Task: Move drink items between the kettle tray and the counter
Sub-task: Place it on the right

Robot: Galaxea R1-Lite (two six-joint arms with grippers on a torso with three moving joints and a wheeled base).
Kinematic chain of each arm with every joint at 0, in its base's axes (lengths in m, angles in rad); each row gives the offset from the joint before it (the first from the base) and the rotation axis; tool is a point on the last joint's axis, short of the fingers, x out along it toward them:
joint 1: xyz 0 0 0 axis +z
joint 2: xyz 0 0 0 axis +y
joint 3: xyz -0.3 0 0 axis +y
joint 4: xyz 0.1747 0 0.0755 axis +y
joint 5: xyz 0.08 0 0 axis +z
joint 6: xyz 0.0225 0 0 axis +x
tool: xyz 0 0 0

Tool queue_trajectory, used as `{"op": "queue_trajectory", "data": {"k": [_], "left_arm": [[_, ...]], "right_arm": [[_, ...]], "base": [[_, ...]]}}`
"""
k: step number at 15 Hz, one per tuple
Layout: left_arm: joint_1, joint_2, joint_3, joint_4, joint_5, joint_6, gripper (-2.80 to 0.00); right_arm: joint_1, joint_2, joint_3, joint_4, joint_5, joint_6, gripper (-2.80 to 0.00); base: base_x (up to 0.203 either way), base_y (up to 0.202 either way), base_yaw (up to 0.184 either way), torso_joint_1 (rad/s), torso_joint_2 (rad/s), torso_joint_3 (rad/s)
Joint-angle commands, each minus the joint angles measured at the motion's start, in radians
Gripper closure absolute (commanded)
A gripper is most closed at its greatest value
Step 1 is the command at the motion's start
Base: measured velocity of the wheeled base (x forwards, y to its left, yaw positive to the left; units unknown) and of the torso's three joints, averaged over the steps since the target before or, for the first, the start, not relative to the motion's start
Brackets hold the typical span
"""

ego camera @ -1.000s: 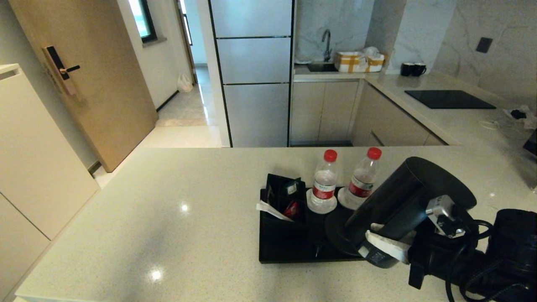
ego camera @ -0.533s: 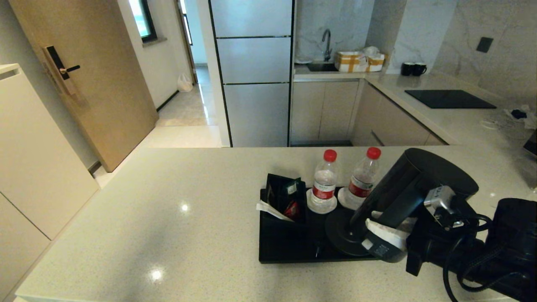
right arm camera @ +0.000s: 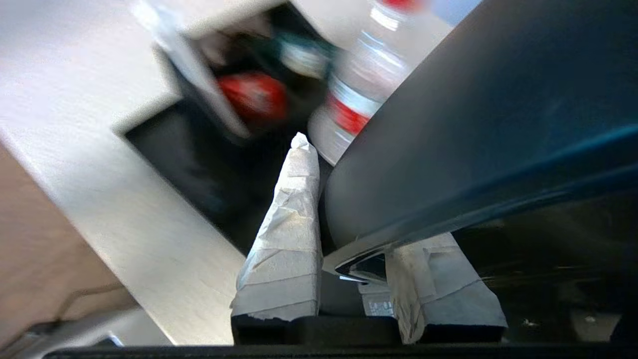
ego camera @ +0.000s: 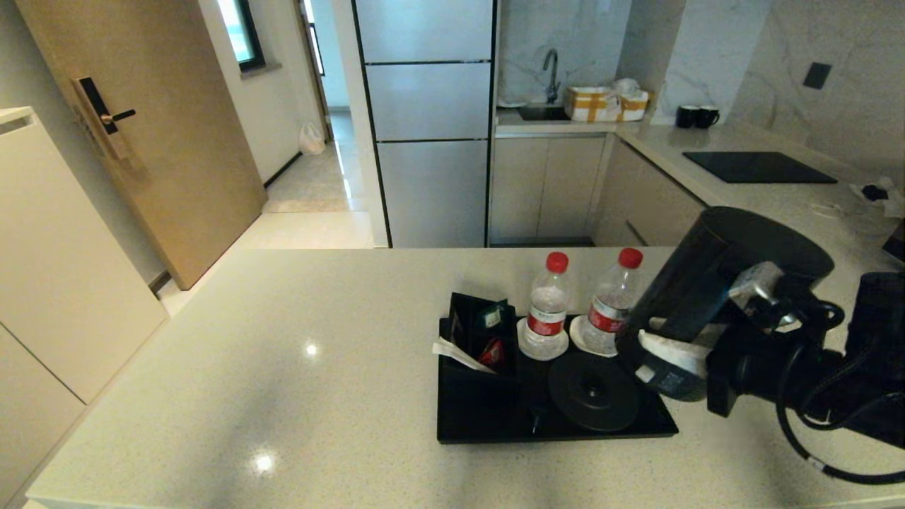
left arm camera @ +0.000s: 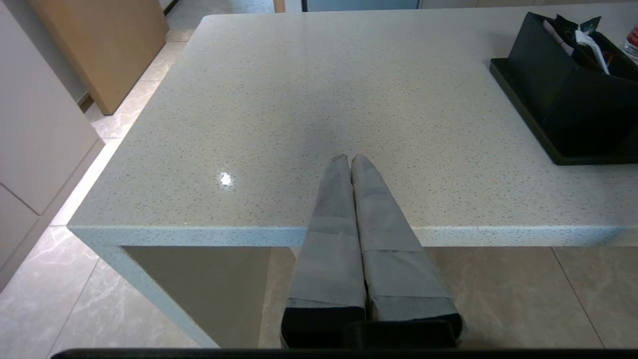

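Note:
The dark grey kettle (ego camera: 714,283) hangs tilted in the air over the right end of the black kettle tray (ego camera: 481,424), clear of its round base (ego camera: 594,391). My right gripper (ego camera: 668,357) is shut on the kettle's handle low on its side; in the right wrist view the taped fingers (right arm camera: 294,214) flank the kettle (right arm camera: 473,124). Two red-capped bottles (ego camera: 548,304) (ego camera: 609,304) stand on white coasters at the tray's far side, next to the sachet box (ego camera: 481,332). My left gripper (left arm camera: 349,158) is shut and empty, parked at the front edge of the beige counter (left arm camera: 319,89).
The counter (ego camera: 283,367) stretches wide to the left of the tray. Behind it, another worktop carries a black cooktop (ego camera: 756,167), two black mugs (ego camera: 696,116) and loose cables (ego camera: 877,192). A fridge (ego camera: 424,120) and a sink (ego camera: 541,112) stand at the back.
My right gripper has lifted the kettle up and to the right, off the round base, which now shows uncovered. The bottles and the left arm have not moved.

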Motion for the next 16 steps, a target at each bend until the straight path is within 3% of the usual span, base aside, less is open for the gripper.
{"op": "queue_trajectory", "data": {"k": [1,4,6,10,16], "left_arm": [[0.0,0.0,0.0,0.0,0.0,0.0,0.0],[0.0,0.0,0.0,0.0,0.0,0.0,0.0],[0.002,0.0,0.0,0.0,0.0,0.0,0.0],[0.0,0.0,0.0,0.0,0.0,0.0,0.0],[0.0,0.0,0.0,0.0,0.0,0.0,0.0]], "right_arm": [[-0.045,-0.08,-0.044,0.108,0.01,-0.017,0.0],[-0.091,-0.073,-0.043,0.109,0.027,-0.022,0.0],[-0.246,-0.052,-0.038,0.106,0.066,-0.032,0.0],[-0.419,0.045,-0.039,0.058,0.109,-0.079,0.0],[-0.529,0.238,0.012,-0.186,0.114,-0.106,0.0]], "base": [[0.0,0.0,0.0,0.0,0.0,0.0],[0.0,0.0,0.0,0.0,0.0,0.0],[0.0,0.0,0.0,0.0,0.0,0.0],[0.0,0.0,0.0,0.0,0.0,0.0],[0.0,0.0,0.0,0.0,0.0,0.0]]}}
